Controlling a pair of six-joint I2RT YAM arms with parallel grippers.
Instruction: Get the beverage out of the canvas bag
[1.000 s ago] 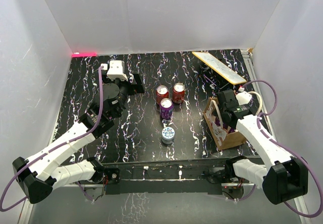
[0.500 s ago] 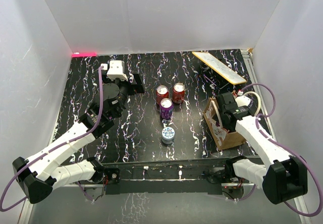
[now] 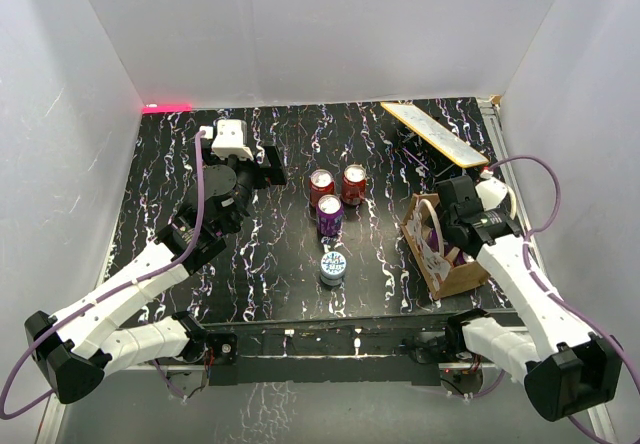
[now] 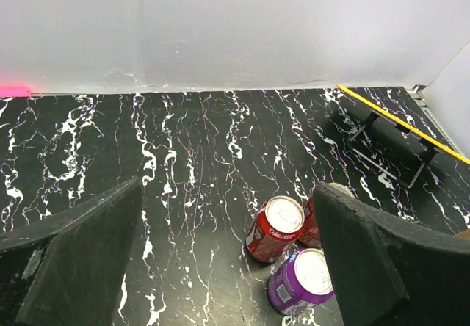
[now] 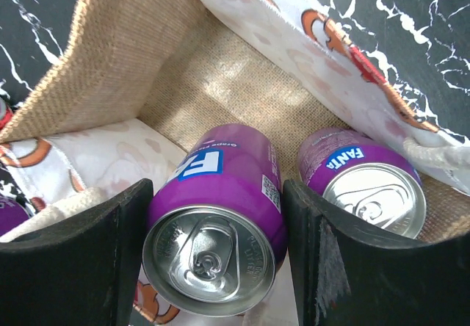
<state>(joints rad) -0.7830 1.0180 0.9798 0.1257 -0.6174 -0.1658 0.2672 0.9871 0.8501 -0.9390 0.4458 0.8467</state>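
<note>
Right claw (image 5: pixel 213 256): clenched on the purple can (image 5: pixel 220 186), one finger against each side of it, lid facing up at the wrist.
Change: a second ago the jaws had a little slack; now they are fully closed on the can, with the wrist down in the mouth of the canvas bag (image 5: pixel 125 40).
Can's place: between the fingers, already being lifted, its base down inside the bag.
Neighbour: a second purple can (image 5: pixel 367 186) just right of the claw, also in the bag.
Left claw (image 4: pixel 228 263): released, fingers wide, over the bench (image 4: pixel 183 164), well apart from the bag.
Meaning: the grasp looks made; the lift out is under way.
Risk: the cream handle (image 5: pixel 439 152) just right of the claw could snag.
</note>
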